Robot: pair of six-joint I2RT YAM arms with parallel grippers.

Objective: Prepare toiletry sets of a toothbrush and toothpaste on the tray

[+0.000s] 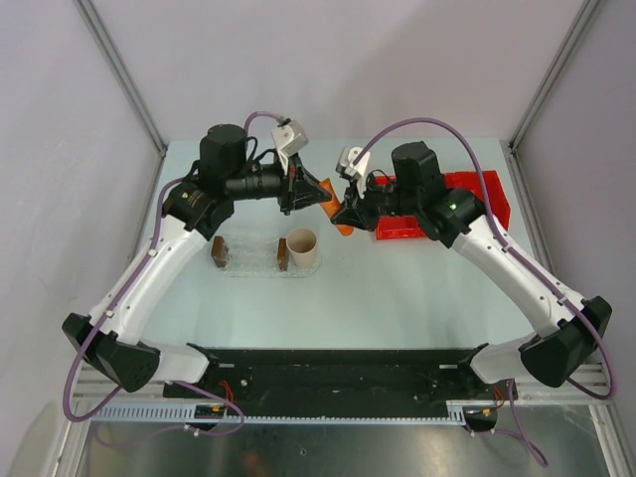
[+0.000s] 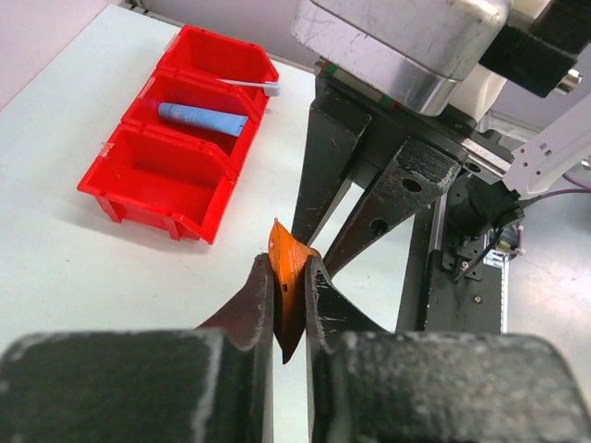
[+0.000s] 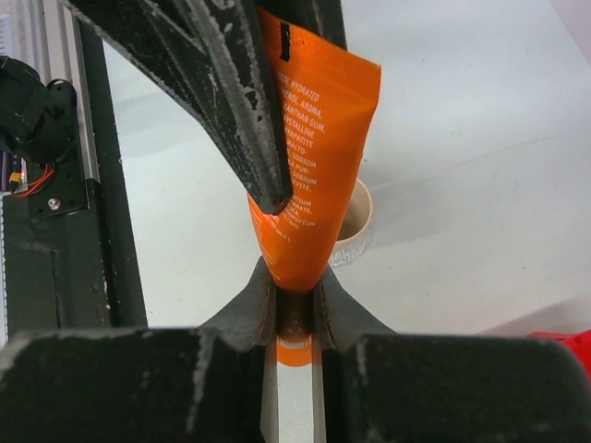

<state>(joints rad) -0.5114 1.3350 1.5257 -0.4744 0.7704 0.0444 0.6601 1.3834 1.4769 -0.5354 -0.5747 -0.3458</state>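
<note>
1. The left gripper (image 2: 289, 309) is pinched almost shut on the orange toothpaste tube (image 2: 288, 268). Its scuffed black fingers (image 2: 254, 305) press flat against both faces.
2. The right gripper (image 3: 295, 309) is clamped tight on the same tube's narrow end, so both grippers hold it clear of the pale table (image 1: 397, 298).
3. The tube is a soft, glossy wedge with white print. It widens from the right gripper's fingers to a flat, straight crimped edge.
4. Its long axis runs straight out from the right gripper's fingers, wide end farthest away, and the left gripper's fingers cross it partway along.
5. From above, the tube hangs in the air between the cup (image 1: 302, 248) and the red bin (image 1: 477, 199).
6. The cup is a beige cylinder, upright with its mouth up. It stands just beside a clear rack (image 1: 250, 253) with brown end blocks, and both sit on the faint, see-through oval tray (image 1: 253, 271).
7. The red bin is glossy hard plastic with three compartments in a row.
8. A blue toothpaste tube (image 2: 203, 118) lies flat in the middle compartment, lengthwise across it.
9. A thin pale toothbrush (image 2: 249, 85) lies in the far compartment, roughly parallel to the blue tube.
</note>
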